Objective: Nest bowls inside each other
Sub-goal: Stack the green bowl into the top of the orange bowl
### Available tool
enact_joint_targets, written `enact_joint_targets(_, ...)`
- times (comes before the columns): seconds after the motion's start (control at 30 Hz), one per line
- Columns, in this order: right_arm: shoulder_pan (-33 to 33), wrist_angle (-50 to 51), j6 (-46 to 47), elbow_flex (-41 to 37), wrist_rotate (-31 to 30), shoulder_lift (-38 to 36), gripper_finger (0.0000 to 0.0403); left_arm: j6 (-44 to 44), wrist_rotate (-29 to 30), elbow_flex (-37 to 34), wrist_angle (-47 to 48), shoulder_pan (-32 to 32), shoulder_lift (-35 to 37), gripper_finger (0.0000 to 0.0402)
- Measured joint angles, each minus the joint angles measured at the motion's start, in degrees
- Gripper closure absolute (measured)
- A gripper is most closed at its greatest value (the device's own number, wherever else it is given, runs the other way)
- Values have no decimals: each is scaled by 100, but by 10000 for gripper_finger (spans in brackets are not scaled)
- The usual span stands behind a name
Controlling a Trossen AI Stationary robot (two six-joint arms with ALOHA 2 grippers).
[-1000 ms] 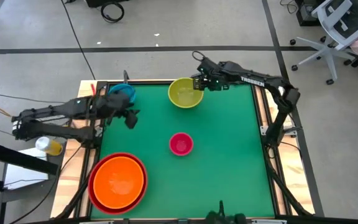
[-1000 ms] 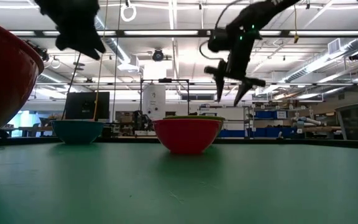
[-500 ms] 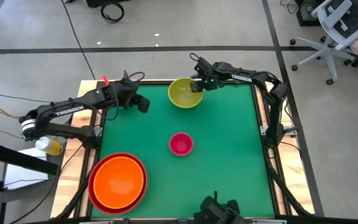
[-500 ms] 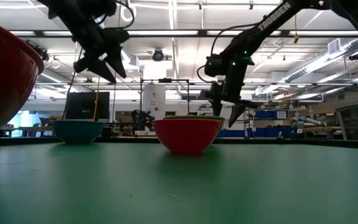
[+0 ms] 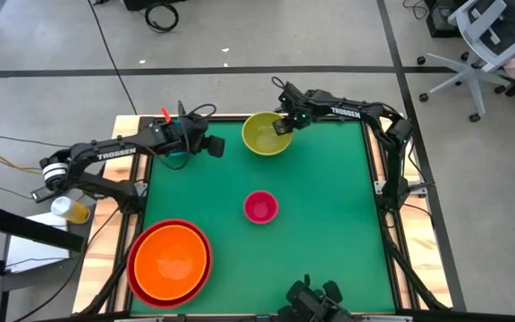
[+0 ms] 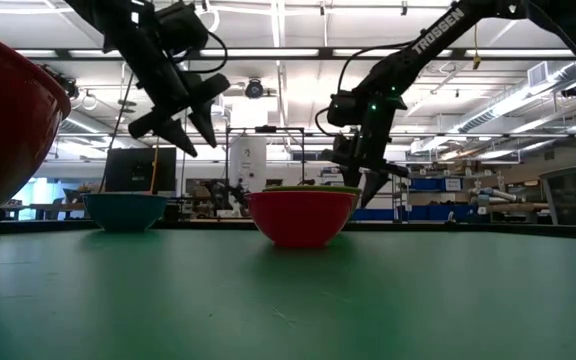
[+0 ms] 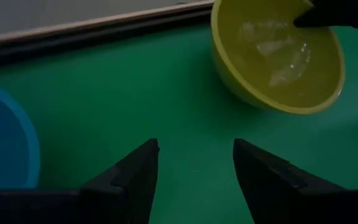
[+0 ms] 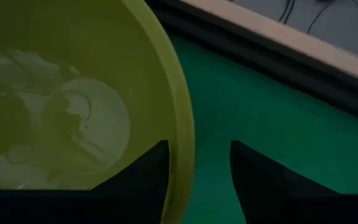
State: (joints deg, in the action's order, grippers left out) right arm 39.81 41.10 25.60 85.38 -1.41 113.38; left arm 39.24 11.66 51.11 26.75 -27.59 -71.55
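The yellow-green bowl (image 5: pixel 265 134) stands on its base on the green mat at the far middle. My right gripper (image 5: pixel 282 125) is open, pointing down over that bowl's right rim, one finger (image 8: pixel 146 177) inside the bowl and the other finger (image 8: pixel 263 180) outside. The blue bowl (image 7: pixel 2 146) sits at the far left (image 6: pixel 125 210). My left gripper (image 5: pixel 211 148) hangs open above the mat between the blue and yellow-green bowls, with nothing between its fingers. The pink bowl (image 5: pixel 260 207) rests mid-table. The orange bowl (image 5: pixel 170 258) sits inside the red bowl (image 5: pixel 141 284) at the near left. My right gripper straddles the yellow-green bowl's rim (image 8: pixel 182 149) from above, on the side toward the table's right edge. Green mat shows between the rim and the outer finger. I cannot tell whether the inner finger touches the wall. The bowl stands flat on the mat.
A wooden rail (image 5: pixel 240 116) borders the mat's far edge just behind the yellow-green bowl. A yellowish container (image 5: pixel 70 210) sits off the table at the left. Bare mat lies to the right of the pink bowl (image 5: pixel 329 215).
My left gripper has swung from over the blue bowl toward the table's right, sinking a little and rolling. My right gripper has come down onto the yellow-green bowl's rim, rolled, and narrowed its fingers. The bowls have kept their places.
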Motion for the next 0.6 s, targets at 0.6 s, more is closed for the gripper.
enact_joint_targets(0.6,-426,-270,-803,9,607,-26,379,819,20,7,245,-5,264,193)
